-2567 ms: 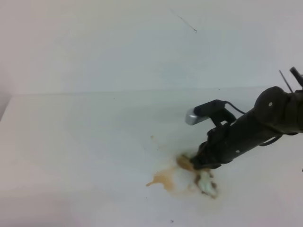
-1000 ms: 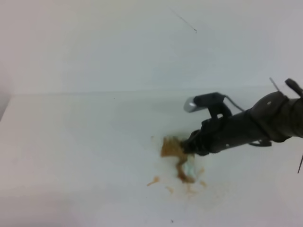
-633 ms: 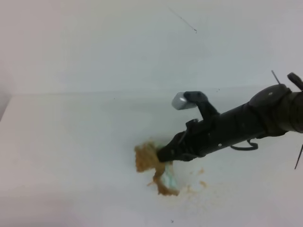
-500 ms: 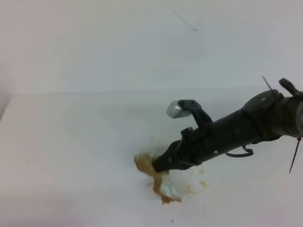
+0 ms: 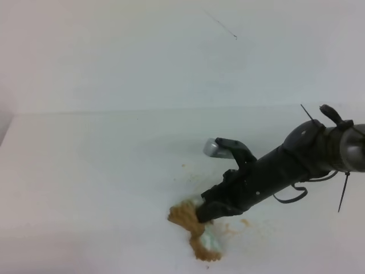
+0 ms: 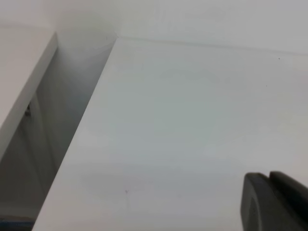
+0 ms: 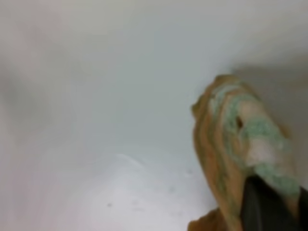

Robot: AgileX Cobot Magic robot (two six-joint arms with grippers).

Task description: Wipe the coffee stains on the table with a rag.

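Exterior high view, nearest: I see the rag [image 5: 197, 231] bunched on the table [image 5: 85, 188] near its front edge, soaked tan-brown with a pale-green patch
Right gripper [image 5: 204, 214]: clenched on the rag's upper end, pressing it to the tabletop; my black arm slants in from the right
Coffee stains [image 5: 236, 226]: faint tan smears just right of the rag, plus a small fleck farther back
Right wrist view: rag [image 7: 240, 144] fills the right side, brown and green, a dark finger [image 7: 262, 207] at its lower edge
Left gripper [image 6: 274, 202]: only a dark corner shows in the left wrist view; I cannot tell its state
Farthest: white wall [image 5: 142, 51] behind the table
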